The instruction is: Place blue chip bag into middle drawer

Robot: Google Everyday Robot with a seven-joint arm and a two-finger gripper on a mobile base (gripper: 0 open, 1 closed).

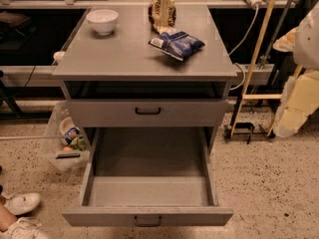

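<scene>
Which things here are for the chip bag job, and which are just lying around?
For the job: blue chip bag, on top; open middle drawer; gripper, at right edge.
Just lying about: white bowl, brown bag, floor bin, shoes.

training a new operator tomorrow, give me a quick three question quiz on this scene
1. True or false: the blue chip bag already lies in the middle drawer.
2. What stands just behind the bag on the cabinet top? A) a mug B) the brown bag C) a bottle
3. Where is the robot's hand relative to the cabinet?

Key
1. False. The bag lies on the cabinet top, and the drawer is pulled open with nothing on its floor.
2. B
3. At the right edge of the view, off to the cabinet's side, apart from the bag.
</scene>
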